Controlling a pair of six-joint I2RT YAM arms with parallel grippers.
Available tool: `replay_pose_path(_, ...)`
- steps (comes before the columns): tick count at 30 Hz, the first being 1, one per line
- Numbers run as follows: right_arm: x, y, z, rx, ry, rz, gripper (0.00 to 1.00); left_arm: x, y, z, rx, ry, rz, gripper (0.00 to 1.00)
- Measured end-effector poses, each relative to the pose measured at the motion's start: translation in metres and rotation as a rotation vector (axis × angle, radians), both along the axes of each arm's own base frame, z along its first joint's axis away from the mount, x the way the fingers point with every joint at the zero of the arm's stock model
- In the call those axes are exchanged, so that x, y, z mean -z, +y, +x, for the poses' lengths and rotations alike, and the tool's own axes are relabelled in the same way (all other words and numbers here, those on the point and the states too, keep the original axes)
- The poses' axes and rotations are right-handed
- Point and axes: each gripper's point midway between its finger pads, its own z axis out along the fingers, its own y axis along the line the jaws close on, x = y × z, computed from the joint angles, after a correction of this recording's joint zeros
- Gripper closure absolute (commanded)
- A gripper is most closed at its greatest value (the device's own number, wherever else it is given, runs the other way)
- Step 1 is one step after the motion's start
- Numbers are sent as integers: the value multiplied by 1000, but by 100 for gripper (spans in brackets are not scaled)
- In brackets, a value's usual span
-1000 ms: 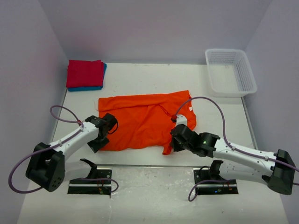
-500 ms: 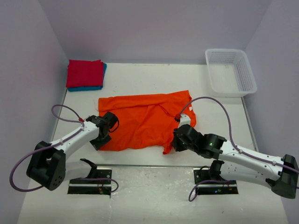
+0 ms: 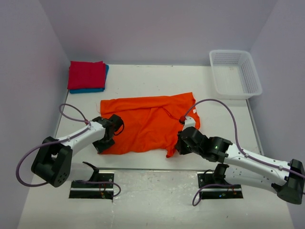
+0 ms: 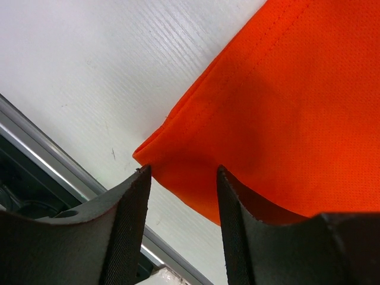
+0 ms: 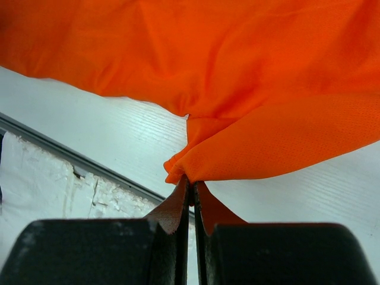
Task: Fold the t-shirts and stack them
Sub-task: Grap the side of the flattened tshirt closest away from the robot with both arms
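Orange t-shirt (image 3: 147,121) laid out, somewhat rumpled, across the middle of the bench (image 3: 143,83), with a loose fold along its far edge. Left tool (image 3: 106,142) at the near-left corner of that cloth, fingers (image 4: 127,225) spread to either side of the corner, not clamped on it. Right tool (image 3: 180,143) at the near-right edge, pressed together and pinching a small bunch of orange hem. Crimson t-shirt (image 3: 86,75) folded at the far left, stacked on the blue t-shirt (image 3: 90,90), with only a blue strip showing along the near and right sides. White mesh basket (image 3: 215,78) at the far right, well apart from all the cloth.
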Motion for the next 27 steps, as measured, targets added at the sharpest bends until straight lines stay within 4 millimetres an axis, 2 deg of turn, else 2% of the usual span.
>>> replay_pose_path(4,0,0,0,0,5,3,100,0,-4,-1,21,20,11,55)
replay_pose_path(8,0,-1,1,5,5,5,100,1,-6,-3,24,39,22,68)
replay_pose_path(12,-3,-2,2,10,-2,18,100,2,-5,-5,22,57,32,68)
replay_pose_path(13,-4,-3,2,13,-4,22,100,2,-4,-6,22,61,35,71)
replay_pose_path(14,-4,-4,2,16,-5,26,100,3,-4,-6,22,63,36,80)
replay_pose_path(18,-4,-6,3,23,-2,28,100,2,-4,-6,21,66,37,100)
replay_pose_path(27,-3,-7,1,18,10,28,100,2,-2,-5,10,62,35,100)
